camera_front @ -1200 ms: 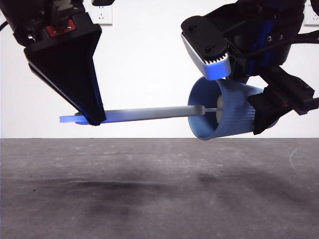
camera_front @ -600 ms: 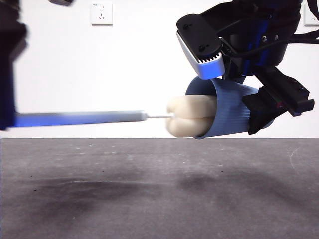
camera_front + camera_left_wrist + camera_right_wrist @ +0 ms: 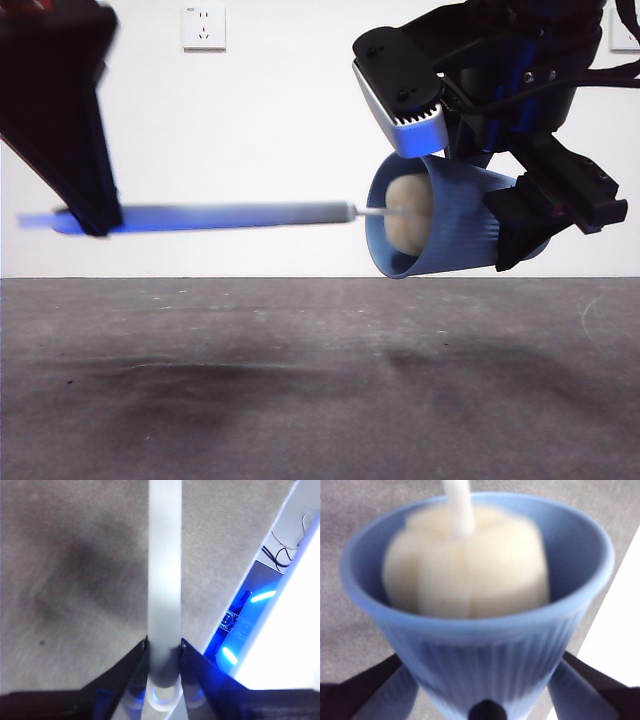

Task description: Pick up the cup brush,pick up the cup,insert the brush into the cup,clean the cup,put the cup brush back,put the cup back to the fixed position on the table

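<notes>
Cup brush (image 3: 215, 215) reads on my front view as a slim grey handle held level above the counter (image 3: 300, 380), its cream sponge head sitting inside the ribbed blue cup (image 3: 440, 230), which lies tipped on its side in the air. My left wrist view shows the left gripper (image 3: 164, 647) pinching that handle. My right wrist view shows the right gripper (image 3: 485, 690) clamped on the cup's tapered wall, the sponge nearly filling it.
</notes>
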Robot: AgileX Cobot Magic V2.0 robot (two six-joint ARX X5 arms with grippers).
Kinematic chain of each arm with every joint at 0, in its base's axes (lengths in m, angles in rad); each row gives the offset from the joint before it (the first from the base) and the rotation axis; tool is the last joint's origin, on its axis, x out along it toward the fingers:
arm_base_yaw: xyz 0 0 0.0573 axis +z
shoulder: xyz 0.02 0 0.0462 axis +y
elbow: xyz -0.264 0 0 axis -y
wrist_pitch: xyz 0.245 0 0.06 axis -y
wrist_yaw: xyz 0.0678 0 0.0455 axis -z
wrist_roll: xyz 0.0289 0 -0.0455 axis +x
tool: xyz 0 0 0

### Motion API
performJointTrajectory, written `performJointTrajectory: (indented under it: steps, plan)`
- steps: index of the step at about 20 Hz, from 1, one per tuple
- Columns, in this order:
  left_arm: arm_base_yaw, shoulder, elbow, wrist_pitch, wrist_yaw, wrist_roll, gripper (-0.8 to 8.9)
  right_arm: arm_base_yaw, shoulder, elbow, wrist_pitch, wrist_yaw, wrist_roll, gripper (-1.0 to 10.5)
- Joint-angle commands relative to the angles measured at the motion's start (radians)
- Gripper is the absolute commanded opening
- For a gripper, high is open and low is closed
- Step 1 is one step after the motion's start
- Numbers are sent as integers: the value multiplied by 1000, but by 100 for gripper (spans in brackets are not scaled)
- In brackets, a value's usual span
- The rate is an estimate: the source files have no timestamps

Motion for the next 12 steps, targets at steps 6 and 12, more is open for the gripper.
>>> performJointTrajectory:
  steps: [6, 12]
  plan:
    - [0, 79, 3, 177, 54, -44, -9, 28, 6, 6, 6, -25, 35, -13]
    - [0, 74, 3, 35, -21, -46, -8, 28, 6, 6, 1, -16, 46, -13]
